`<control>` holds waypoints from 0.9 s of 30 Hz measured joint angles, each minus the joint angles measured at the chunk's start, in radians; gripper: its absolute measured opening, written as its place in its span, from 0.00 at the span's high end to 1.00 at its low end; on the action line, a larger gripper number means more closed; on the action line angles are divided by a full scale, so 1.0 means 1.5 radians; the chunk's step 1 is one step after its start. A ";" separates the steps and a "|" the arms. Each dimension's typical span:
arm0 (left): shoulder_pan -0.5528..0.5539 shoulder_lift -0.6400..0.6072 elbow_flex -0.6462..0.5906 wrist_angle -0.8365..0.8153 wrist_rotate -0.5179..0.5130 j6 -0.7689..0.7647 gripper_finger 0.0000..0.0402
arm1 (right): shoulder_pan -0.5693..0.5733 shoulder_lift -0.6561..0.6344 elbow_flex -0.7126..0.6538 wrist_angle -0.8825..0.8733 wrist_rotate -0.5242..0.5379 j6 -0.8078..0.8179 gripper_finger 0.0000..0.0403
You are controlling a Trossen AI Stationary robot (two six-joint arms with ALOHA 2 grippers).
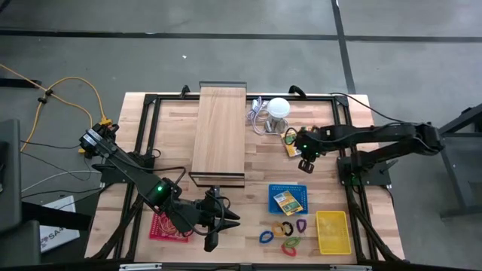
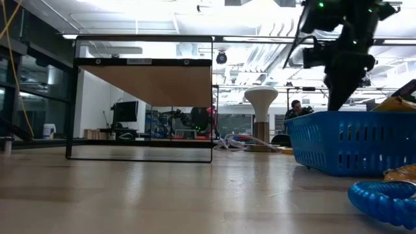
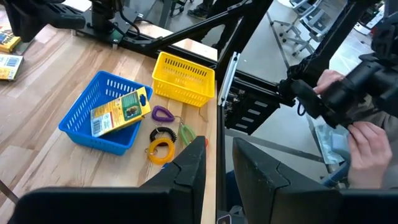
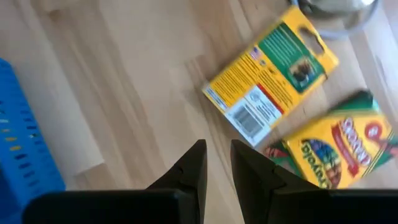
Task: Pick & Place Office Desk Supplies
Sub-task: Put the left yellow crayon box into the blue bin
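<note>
The right gripper (image 4: 217,163) hangs empty, fingers narrowly apart, over two yellow packs (image 4: 271,86) near the desk's far right corner; it should open wider, square to one pack, then carry it to the blue basket (image 1: 288,199).

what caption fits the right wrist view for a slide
Right gripper hovers empty above two yellow crayon packs lying on the wooden table.

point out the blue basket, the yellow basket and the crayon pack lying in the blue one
blue basket (image 3: 78,121): left wrist view, its near side wall
yellow basket (image 3: 186,93): left wrist view, its front wall
crayon pack (image 3: 121,111): left wrist view, middle of its printed back
</note>
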 joint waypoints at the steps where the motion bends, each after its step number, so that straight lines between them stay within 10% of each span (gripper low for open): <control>1: 0.000 0.000 0.000 0.000 0.000 0.000 0.81 | -0.005 -0.013 -0.013 0.003 0.003 0.013 0.85; 27: 0.000 0.000 0.000 0.005 0.000 0.000 0.81 | -0.027 -0.045 -0.026 0.043 0.163 0.358 0.85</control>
